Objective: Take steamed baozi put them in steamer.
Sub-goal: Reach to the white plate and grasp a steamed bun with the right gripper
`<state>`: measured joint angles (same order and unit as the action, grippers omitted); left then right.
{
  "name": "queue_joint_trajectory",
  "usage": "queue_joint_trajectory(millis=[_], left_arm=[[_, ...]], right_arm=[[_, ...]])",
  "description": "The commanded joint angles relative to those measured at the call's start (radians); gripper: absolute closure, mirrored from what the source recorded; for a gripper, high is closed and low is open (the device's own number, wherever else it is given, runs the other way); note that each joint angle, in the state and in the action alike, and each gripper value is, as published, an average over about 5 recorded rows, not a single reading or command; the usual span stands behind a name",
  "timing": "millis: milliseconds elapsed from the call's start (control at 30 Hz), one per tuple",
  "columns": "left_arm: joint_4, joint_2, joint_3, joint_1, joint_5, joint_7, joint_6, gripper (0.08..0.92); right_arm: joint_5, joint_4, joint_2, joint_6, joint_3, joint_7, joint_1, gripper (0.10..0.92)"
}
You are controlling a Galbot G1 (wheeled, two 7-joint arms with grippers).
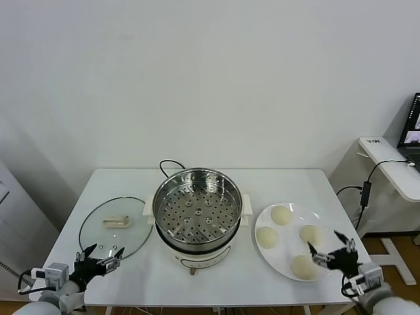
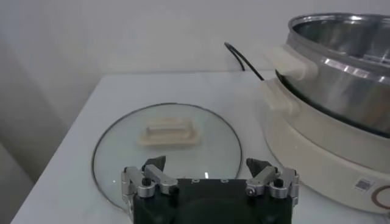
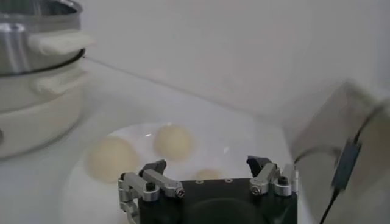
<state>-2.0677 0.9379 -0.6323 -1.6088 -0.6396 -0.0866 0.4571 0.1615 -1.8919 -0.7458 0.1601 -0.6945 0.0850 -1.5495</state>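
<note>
At the table's near right corner, the right gripper point(image 1: 330, 248) hangs with its fingers point(image 3: 150, 173) spread wide and empty, just above the near edge of the white plate point(image 1: 262, 253). Four steamed baozi point(image 1: 281, 215) sit on that plate, none touched. Opposite, the left gripper point(image 1: 101, 254) hovers equally wide open and empty at the near rim of the glass lid point(image 1: 134, 233). Between lid and plate stands the steamer point(image 1: 197, 209), its perforated tray bare, on the white table point(image 1: 282, 180).

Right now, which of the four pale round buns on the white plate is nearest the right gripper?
The front-right pale round bun, at the plate's near edge beside the open right gripper; the other three lie farther back or left.
</note>
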Motion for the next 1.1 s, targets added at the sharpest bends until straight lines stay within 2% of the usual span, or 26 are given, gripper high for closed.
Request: queue_joint_trajectory(millis=[33, 133, 267, 467, 633, 900, 1100], left_arm=[[-0.003, -0.004, 0.007, 0.01, 0.0, 0.001, 0.012, 0.177], [0.002, -0.014, 0.031, 0.04, -0.005, 0.004, 0.025, 0.177], [0.008, -0.015, 0.048, 0.062, -0.012, 0.005, 0.041, 0.177], [0.012, -0.015, 0.052, 0.073, 0.004, 0.006, 0.069, 0.177], [0.014, -0.014, 0.054, 0.09, 0.007, 0.017, 0.09, 0.177], [0.021, -0.02, 0.055, 0.101, 0.009, 0.023, 0.112, 0.177], [0.025, -0.025, 0.07, 0.119, 0.02, 0.021, 0.127, 0.177]], right_arm=[[-0.387, 0.124, 0.096, -0.107, 0.025, 0.117, 0.176, 0.203], [-0.47, 0.185, 0.127, -0.173, 0.024, 0.255, 0.23, 0.203], [-0.463, 0.223, 0.191, -0.183, 0.058, 0.384, 0.284, 0.203], [-0.317, 0.297, 0.295, -0.177, 0.274, 0.565, 0.474, 0.203], [-0.223, 0.411, 0.349, -0.201, 0.563, 0.734, 0.792, 0.203], [-0.152, 0.596, 0.317, -0.264, 1.034, 0.921, 1.263, 0.203], [-0.107, 0.69, 0.241, -0.267, 1.304, 0.969, 1.503, 0.203]])
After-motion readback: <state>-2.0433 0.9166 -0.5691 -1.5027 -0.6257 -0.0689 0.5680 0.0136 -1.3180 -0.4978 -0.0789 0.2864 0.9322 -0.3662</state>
